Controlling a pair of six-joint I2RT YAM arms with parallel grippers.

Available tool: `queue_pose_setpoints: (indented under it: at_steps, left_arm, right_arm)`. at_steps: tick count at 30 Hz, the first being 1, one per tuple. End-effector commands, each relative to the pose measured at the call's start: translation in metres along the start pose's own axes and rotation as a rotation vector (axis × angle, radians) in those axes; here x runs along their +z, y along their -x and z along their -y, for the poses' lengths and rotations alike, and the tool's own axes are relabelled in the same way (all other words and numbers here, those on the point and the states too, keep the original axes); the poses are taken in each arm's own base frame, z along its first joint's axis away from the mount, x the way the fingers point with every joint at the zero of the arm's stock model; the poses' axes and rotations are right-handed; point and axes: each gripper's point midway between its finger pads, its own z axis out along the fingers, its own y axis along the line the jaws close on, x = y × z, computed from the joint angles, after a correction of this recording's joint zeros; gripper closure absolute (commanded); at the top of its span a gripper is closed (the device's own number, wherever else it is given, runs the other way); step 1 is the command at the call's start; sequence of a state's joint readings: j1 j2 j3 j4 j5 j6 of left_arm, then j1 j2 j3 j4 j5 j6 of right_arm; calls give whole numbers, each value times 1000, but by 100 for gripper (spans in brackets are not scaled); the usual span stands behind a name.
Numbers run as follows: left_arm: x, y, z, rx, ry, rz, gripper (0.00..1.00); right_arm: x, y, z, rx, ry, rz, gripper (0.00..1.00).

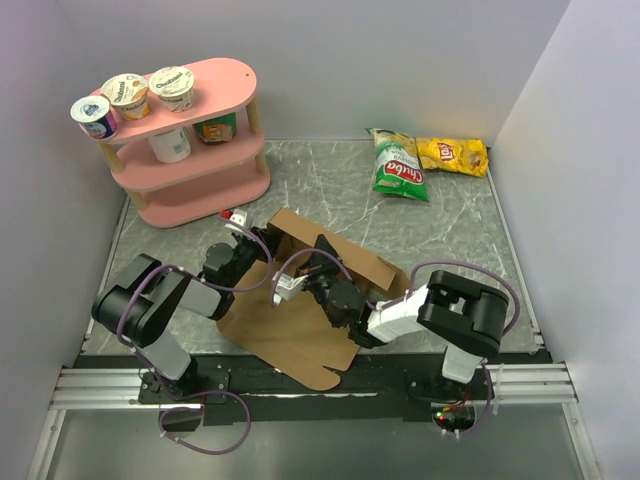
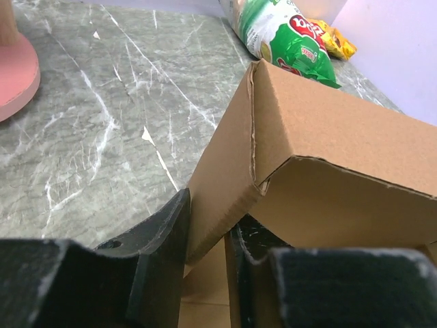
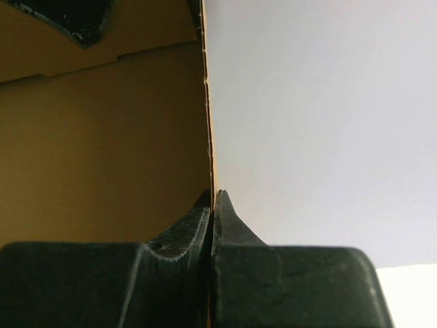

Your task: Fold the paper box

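Note:
The paper box [image 1: 290,325] is plain brown cardboard, partly folded, lying mid-table between both arms with its far walls raised. My left gripper [image 1: 258,262] is at the box's left wall. In the left wrist view the left gripper [image 2: 208,239] is open, its fingers [image 2: 160,236] on either side of the lower corner of a slanted side flap of the paper box [image 2: 328,130]. My right gripper [image 1: 322,258] reaches in from the right. In the right wrist view the right gripper [image 3: 213,201] is shut on the thin edge of an upright panel of the paper box [image 3: 102,137].
A pink three-tier shelf [image 1: 190,150] with several yogurt cups [image 1: 125,95] stands at the back left, and its base [image 2: 13,75] shows in the left wrist view. A green chip bag [image 1: 400,165] and a yellow one [image 1: 455,155] lie at the back right.

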State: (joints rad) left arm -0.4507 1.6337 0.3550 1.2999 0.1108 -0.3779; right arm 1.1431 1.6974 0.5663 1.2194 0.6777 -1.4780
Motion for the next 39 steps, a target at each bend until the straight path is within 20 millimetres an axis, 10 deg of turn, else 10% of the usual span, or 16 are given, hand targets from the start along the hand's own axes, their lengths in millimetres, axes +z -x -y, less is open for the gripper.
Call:
queue_pose_setpoints:
  at_steps: [1,33,39]
  left_arm:
    - [5,16,3,-1,-2,76,75]
    - [-25,13,-55,231,649,69,80]
    - [-13,-2,-24,196,425,37,45]
  right_arm:
    - [-11,-4,-37,-37,69,-12,100]
    - [-14,-6,-26,77,82,-18,100]
    - [-14,-5,-24,97,83,-19,100]
